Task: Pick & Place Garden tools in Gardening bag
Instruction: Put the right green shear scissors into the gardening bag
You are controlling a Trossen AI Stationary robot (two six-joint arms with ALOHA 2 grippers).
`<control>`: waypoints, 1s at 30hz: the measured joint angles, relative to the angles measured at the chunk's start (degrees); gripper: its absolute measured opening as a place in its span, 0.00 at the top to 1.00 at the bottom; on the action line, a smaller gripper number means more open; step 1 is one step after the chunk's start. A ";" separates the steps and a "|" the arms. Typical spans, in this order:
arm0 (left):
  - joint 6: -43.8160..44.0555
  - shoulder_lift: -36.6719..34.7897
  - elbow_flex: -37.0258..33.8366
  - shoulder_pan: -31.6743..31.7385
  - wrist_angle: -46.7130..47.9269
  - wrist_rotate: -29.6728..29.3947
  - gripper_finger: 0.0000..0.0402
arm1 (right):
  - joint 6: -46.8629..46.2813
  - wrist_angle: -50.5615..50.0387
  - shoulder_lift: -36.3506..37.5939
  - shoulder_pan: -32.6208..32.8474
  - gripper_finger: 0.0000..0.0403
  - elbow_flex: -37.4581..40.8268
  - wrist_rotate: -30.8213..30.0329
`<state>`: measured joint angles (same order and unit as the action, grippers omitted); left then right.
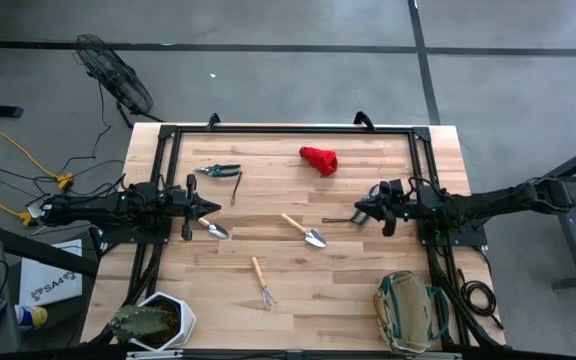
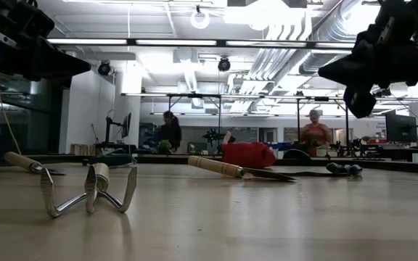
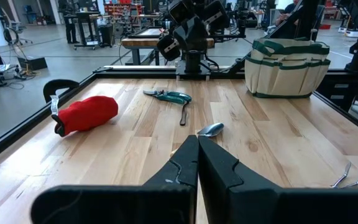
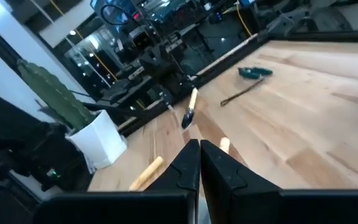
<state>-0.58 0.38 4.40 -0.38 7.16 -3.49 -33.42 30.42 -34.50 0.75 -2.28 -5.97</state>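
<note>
Both arms hover level over the wooden table, facing each other, with nothing between their fingers. My left gripper (image 1: 215, 208) (image 3: 197, 140) is shut above a wooden-handled trowel (image 1: 213, 230). My right gripper (image 1: 358, 212) (image 4: 199, 146) is shut above a dark slim tool (image 1: 338, 220), which the left wrist view shows as green-handled (image 3: 173, 96). A second trowel (image 1: 303, 230) lies flat mid-table and the pronged rake (image 1: 262, 281) nearer the front. Green shears (image 1: 218, 171) and a red lump (image 1: 319, 159) lie toward the far edge. The khaki bag (image 1: 408, 310) stands at the near right corner.
A cactus in a white hexagonal pot (image 1: 158, 322) stands at the near left corner. A black frame rail (image 1: 288, 128) runs round the table's far and side edges. Bare wood lies between the rake and the bag. People sit in the room beyond (image 2: 314, 130).
</note>
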 joint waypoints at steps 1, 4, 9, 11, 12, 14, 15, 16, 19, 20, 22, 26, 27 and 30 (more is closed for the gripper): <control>0.00 0.00 0.00 0.00 0.00 -0.01 1.00 | 1.06 -1.53 0.02 -0.01 0.99 -1.33 -0.08; 0.00 0.01 0.00 0.00 0.00 -0.01 1.00 | 4.01 -10.47 -0.84 0.00 0.99 -6.45 -0.91; 0.00 -0.01 0.00 0.02 0.00 -0.01 1.00 | 9.47 -24.01 -4.90 -0.01 0.99 -15.43 -1.88; 0.00 -0.02 0.00 0.00 0.00 0.00 1.00 | 11.51 -27.82 -7.08 0.00 0.99 -18.30 -1.86; 0.00 -0.02 -0.01 0.00 0.00 -0.02 1.00 | 12.61 -29.49 -8.19 0.00 0.99 -19.58 -1.80; 0.00 -0.02 -0.01 -0.01 0.00 0.00 1.00 | 14.02 -32.27 -10.55 -0.02 0.99 -22.13 -1.85; 0.00 -0.02 0.00 0.02 0.00 -0.02 1.00 | 14.41 -33.60 -11.71 -0.02 0.99 -23.25 -1.89; 0.00 -0.02 -0.01 -0.01 0.00 -0.01 1.00 | 14.83 -34.79 -13.00 -0.02 0.99 -24.30 -2.00; 0.00 -0.01 0.00 0.01 0.00 -0.01 1.00 | 15.51 -38.28 -17.06 -0.02 0.99 -27.05 -1.77; 0.00 0.00 -0.02 0.02 0.00 -0.01 1.00 | 15.52 -39.04 -18.40 -0.02 0.99 -28.01 -1.44; 0.01 -0.01 0.00 0.01 0.00 0.00 1.00 | 15.53 -40.93 -21.07 0.00 0.97 -29.88 -1.34; 0.00 -0.02 -0.02 0.01 0.00 -0.02 1.00 | 15.78 -44.64 -26.22 -0.33 0.88 -32.99 -1.24; 0.02 0.01 0.00 -0.01 0.00 0.00 1.00 | 15.77 -45.57 -27.38 -0.55 0.85 -33.84 -1.13; 0.00 0.00 0.00 0.00 0.00 -0.01 1.00 | 17.24 -48.52 -30.73 -1.57 0.76 -36.20 0.27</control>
<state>-0.58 0.37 4.40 -0.37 7.16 -3.50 -16.18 -18.10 -65.23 -0.81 -38.48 -5.70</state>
